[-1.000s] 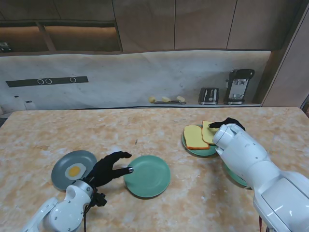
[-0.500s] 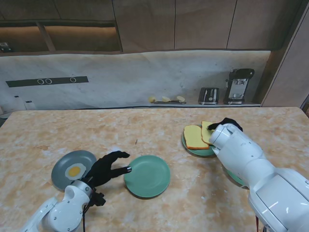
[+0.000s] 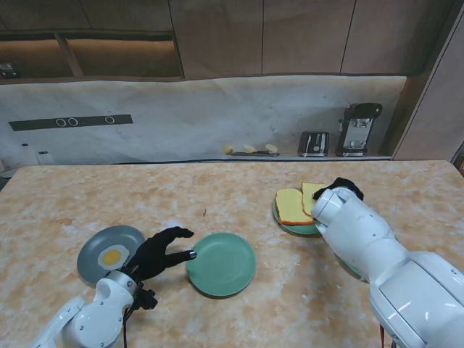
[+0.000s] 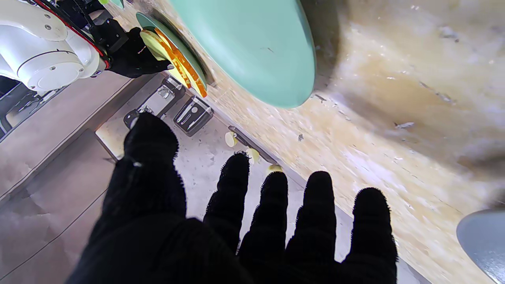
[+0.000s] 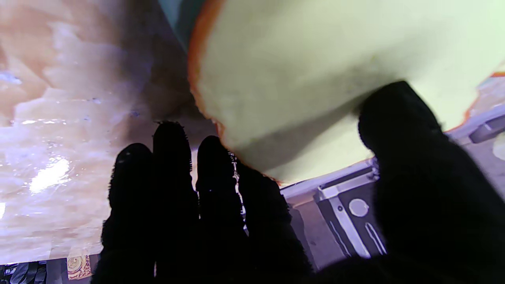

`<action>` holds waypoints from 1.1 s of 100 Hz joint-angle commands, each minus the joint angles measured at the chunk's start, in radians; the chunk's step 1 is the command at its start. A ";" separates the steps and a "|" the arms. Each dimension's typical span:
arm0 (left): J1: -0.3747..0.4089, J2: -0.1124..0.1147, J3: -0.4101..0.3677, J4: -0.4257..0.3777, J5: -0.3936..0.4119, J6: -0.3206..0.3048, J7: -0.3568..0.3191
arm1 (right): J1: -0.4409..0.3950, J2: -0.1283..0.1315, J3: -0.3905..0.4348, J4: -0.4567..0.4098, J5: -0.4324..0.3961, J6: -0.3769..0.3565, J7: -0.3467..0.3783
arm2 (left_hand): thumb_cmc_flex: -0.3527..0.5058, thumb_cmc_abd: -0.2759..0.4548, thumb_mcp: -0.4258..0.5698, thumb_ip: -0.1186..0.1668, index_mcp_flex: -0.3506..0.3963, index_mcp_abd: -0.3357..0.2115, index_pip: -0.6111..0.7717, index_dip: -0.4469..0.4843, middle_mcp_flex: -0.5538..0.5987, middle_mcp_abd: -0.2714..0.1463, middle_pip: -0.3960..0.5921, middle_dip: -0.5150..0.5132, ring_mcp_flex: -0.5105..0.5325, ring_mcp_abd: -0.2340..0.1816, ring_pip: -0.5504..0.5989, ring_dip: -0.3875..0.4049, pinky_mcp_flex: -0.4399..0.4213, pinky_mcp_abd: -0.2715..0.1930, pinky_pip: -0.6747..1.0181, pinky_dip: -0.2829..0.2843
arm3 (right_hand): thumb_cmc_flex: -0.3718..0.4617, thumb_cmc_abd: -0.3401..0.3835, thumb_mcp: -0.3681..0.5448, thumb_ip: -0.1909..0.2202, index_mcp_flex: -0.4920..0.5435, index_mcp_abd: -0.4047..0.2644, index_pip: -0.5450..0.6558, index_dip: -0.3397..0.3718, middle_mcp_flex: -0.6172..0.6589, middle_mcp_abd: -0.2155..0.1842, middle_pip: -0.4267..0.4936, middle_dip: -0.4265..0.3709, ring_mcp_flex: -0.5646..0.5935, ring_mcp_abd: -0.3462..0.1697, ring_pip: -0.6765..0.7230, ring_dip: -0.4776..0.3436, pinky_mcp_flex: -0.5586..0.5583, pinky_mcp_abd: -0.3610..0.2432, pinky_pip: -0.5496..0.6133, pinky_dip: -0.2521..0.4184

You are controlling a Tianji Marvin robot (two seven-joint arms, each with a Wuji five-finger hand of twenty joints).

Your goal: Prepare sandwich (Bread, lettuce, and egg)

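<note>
Well, from the stand's view the right hand (image 3: 341, 187) is mostly hidden behind its own white forearm; only a bit of black glove shows at the far edge of the bread plate (image 3: 299, 227), right by the two bread slices (image 3: 293, 206). The right wrist view fills that in: the thumb (image 5: 398, 114) lies on the pale face of one slice (image 5: 300, 75) and the four fingers (image 5: 173, 157) sit at its crust edge, so the hand is closing around the slice. I cannot tell whether it truly has a firm grip.

The left hand (image 3: 161, 251) rests near me with fingers spread and nothing in them, its fingertips just beside the rim of the empty green plate (image 3: 221, 264). The left wrist view shows those fingers (image 4: 272, 205) apart in the air, the green plate (image 4: 256, 47) ahead of them, and, farther off, the bread standing edge-on beside the other black hand (image 4: 134, 55).

The fried egg (image 3: 113, 256) lies on a grey plate (image 3: 109, 246) to the left of the left hand. The edge of another green plate shows behind the right arm; what it holds is hidden.
</note>
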 commanded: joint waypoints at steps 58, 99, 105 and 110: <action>0.011 -0.003 -0.008 0.002 0.010 -0.010 -0.001 | -0.072 0.025 0.075 -0.173 0.008 -0.013 -0.051 | 0.022 0.006 -0.009 -0.002 0.022 -0.017 0.014 0.016 0.013 -0.006 -0.006 0.011 -0.003 -0.007 -0.013 0.003 -0.017 0.000 -0.013 0.027 | 0.209 -0.142 0.436 -0.180 0.062 -0.177 0.370 -0.062 0.053 -0.043 -0.004 -0.399 0.131 -0.021 -0.069 -0.051 0.147 -0.038 0.016 -0.033; 0.036 -0.004 -0.028 -0.012 0.022 -0.030 0.013 | -0.172 0.072 0.162 -0.417 0.003 0.038 -0.049 | 0.022 0.008 -0.009 -0.001 0.018 -0.018 0.013 0.015 0.014 -0.005 -0.005 0.011 -0.004 -0.006 -0.012 0.003 -0.016 -0.001 -0.011 0.028 | 0.293 -0.234 0.592 -0.176 0.108 -0.207 0.407 -0.023 0.201 0.019 0.056 -0.402 0.422 -0.021 -0.074 -0.078 0.454 -0.016 0.075 -0.061; 0.040 -0.004 -0.031 -0.015 0.025 -0.032 0.014 | -0.192 0.082 0.178 -0.465 0.000 0.042 -0.042 | 0.021 0.008 -0.009 -0.001 0.019 -0.019 0.013 0.016 0.014 -0.004 -0.005 0.011 -0.003 -0.007 -0.012 0.003 -0.016 -0.001 -0.010 0.028 | 0.301 -0.250 0.626 -0.175 0.120 -0.208 0.406 -0.024 0.205 0.033 0.063 -0.389 0.465 -0.027 -0.054 -0.085 0.509 -0.032 0.099 -0.052; 0.044 -0.004 -0.034 -0.018 0.028 -0.034 0.017 | -0.212 0.089 0.196 -0.510 0.002 0.048 -0.039 | 0.021 0.009 -0.009 -0.001 0.018 -0.018 0.013 0.015 0.008 -0.008 -0.006 0.010 -0.003 -0.008 -0.012 0.003 -0.016 -0.001 -0.010 0.029 | 0.306 -0.262 0.638 -0.174 0.128 -0.207 0.403 -0.027 0.205 0.040 0.068 -0.388 0.487 -0.031 -0.046 -0.092 0.532 -0.036 0.107 -0.047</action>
